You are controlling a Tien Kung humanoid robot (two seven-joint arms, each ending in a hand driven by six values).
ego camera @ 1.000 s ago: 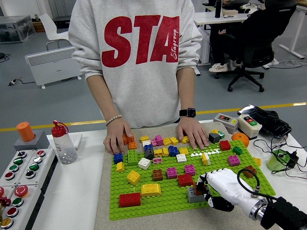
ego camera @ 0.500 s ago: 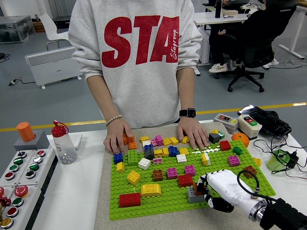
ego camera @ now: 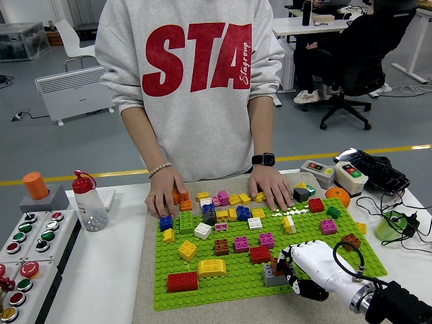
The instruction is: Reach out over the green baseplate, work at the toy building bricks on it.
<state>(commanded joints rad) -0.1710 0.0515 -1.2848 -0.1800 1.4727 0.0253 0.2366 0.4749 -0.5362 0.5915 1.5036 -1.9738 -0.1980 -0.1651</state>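
Barely shifted since a second ago: right hand, fingers curled around a brown brick on top of a grey one at the green baseplate near edge. Two person's hands pressed flat on its far edge. White counter, office floor behind.

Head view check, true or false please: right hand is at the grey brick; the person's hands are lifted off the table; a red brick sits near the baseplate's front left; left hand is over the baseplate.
1. The right hand is at the grey brick, fingers curled around the brown brick on top of it: true.
2. The person's hands are lifted: false, both rest on the green baseplate's far edge.
3. A red brick sits front left: true.
4. Left hand over the baseplate: false, it is not in view.
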